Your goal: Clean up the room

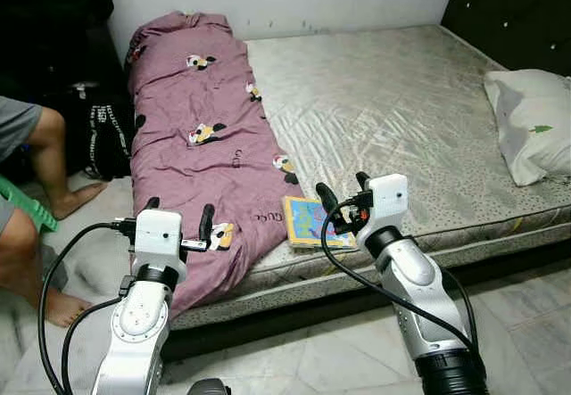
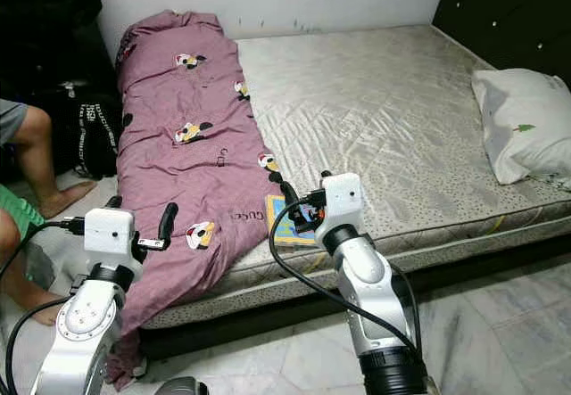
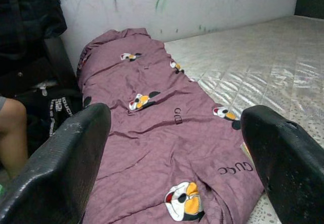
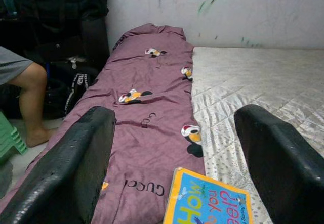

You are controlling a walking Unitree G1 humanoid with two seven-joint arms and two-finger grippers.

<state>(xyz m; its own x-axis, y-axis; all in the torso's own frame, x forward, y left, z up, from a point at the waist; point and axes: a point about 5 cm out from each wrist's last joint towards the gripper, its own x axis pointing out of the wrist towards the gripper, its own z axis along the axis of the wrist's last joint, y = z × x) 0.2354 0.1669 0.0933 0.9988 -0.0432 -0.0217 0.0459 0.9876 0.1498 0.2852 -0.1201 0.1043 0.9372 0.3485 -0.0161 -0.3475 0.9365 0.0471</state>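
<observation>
A bare quilted grey mattress [image 1: 393,110] is seen filling the bed, set against a white marked wall. A mauve cartoon-print quilt [image 1: 201,136] is laid lengthwise along the mattress's left side, its lower end draped over the front edge. A white pillow [image 1: 533,120] is placed at the right edge. A blue-and-yellow picture book [image 1: 308,221] is found flat near the front edge, touching the quilt. The right tool [image 1: 340,192] is held open well above the book; the left tool [image 1: 178,218] is held open over the quilt's lower end. A seated person's legs [image 1: 40,159] are noted at the left.
</observation>
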